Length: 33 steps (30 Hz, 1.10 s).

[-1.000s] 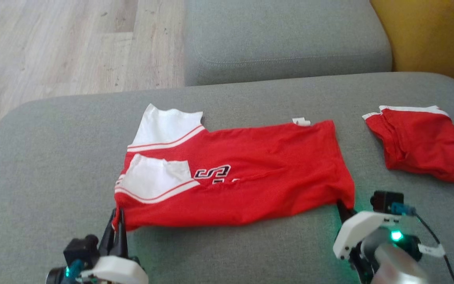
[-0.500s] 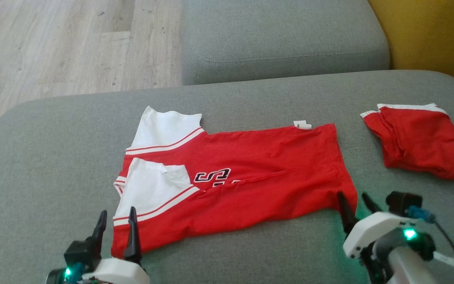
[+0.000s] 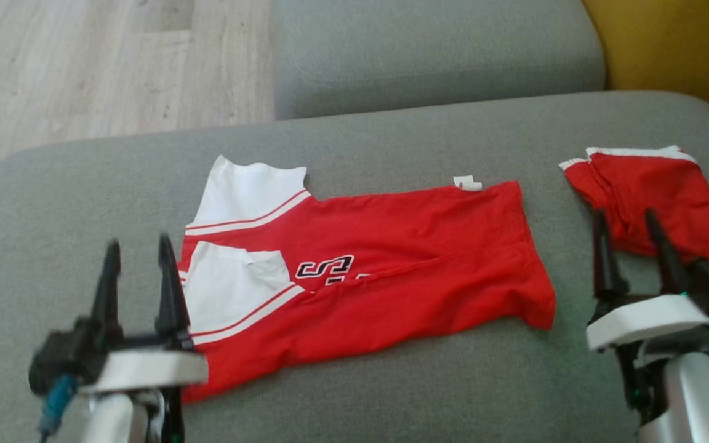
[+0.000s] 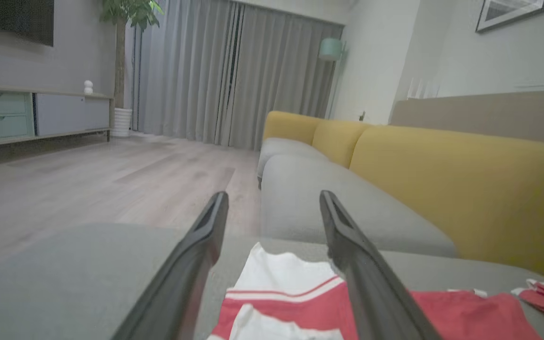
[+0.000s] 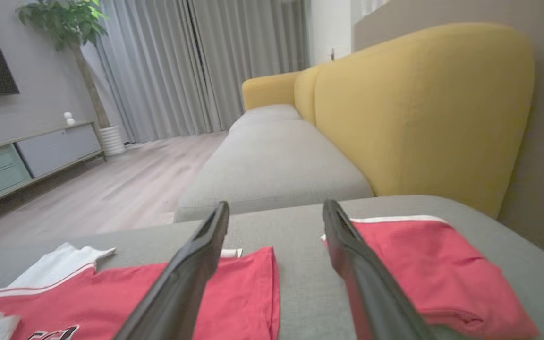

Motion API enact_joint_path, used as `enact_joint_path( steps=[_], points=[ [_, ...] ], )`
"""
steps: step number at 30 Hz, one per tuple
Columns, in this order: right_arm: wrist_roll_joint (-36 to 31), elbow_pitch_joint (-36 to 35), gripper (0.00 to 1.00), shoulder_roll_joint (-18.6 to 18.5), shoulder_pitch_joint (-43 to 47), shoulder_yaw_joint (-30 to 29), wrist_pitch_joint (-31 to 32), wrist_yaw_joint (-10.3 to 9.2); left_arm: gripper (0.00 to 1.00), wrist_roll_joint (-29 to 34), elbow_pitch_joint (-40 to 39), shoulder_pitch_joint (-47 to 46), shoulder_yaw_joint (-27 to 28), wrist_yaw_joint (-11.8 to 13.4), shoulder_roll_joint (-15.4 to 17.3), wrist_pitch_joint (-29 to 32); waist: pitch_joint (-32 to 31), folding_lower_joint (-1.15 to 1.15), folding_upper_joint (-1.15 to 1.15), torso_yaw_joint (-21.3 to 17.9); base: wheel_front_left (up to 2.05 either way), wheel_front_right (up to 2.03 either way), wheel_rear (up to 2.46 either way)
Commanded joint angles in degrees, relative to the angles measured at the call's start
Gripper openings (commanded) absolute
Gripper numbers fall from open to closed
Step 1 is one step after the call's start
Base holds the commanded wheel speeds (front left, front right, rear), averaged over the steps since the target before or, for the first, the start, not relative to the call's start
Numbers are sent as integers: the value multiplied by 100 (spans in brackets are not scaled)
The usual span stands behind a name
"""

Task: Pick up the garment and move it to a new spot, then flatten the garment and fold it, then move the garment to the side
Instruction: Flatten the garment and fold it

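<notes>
Head view, counts first: you've got two garments on the big grey fabric cushion (image 3: 53,234). One is a red shirt (image 3: 404,246) with white sleeves and black-and-white lettering, the other a smaller folded red garment (image 3: 656,191) with white trim. Two grippers are in frame. One more grey seat cushion (image 3: 428,55) sits behind, with pale wood floor (image 3: 84,67) top left and a yellow backrest (image 3: 687,43) top right.

The red shirt lies mid-cushion, doubled over lengthwise, sleeves to the left, hem to the right. The folded red garment sits apart from it, at the cushion's right.

Left arm: rises from bottom left, fingers pointing away from the robot. The left gripper (image 3: 138,243) is at the shirt's near-left end, by the lower white sleeve. Its inner finger overlaps the sleeve edge; I can't confirm contact. Jaws are spread wide and hold nothing. In the left wrist view you see both fingers splayed, with the white sleeve and red stripe low between them.

Right arm: rises from bottom right, same heading. The right gripper (image 3: 624,215) stands over the grey gap between the shirt's hem and the folded red garment, its outer finger overlapping that garment's near edge. Jaws are wide and empty. Right wrist view: left finger over the shirt's corner, right finger over the folded garment's edge, bare cushion between.
</notes>
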Motion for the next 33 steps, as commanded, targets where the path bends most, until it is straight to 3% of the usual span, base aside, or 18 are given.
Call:
enact_joint_path(
  steps=[1, 6, 13, 19, 26, 33],
  points=[
    [-34, -326, 100, -5, -220, 58, -93, 39, 100, 82, -348, -449, 247, -73, 57, -52, 88, 0, 0, -45, 0, 0, 0],
    [-111, -609, 100, -5, -579, 51, 129, 39, 100, 311, -211, -1238, 151, -324, 407, 163, 533, 0, 0, -169, 0, 0, 0],
    [-180, -679, 100, -4, -1558, 388, 475, 39, 100, 4, 1248, -3332, -229, -724, 1313, 2120, 1494, 0, 0, -498, 0, 0, 0],
    [-170, -518, 100, -4, -2373, 677, 562, 39, 100, -784, 2194, -4682, -945, -762, 2018, 3486, 2150, 0, 0, -782, 0, 0, 0],
    [-130, -369, 100, -36, -2866, 841, 540, 39, 100, -1481, 2704, -5410, -1815, -763, 2542, 4139, 2517, 0, 0, -929, 0, 0, 0],
    [50, -324, 100, -21, -2951, 826, 491, 39, 100, -1774, 2955, -5746, -2531, -764, 2819, 4250, 2657, 0, 0, -1028, 0, 0, 0]
  ],
)
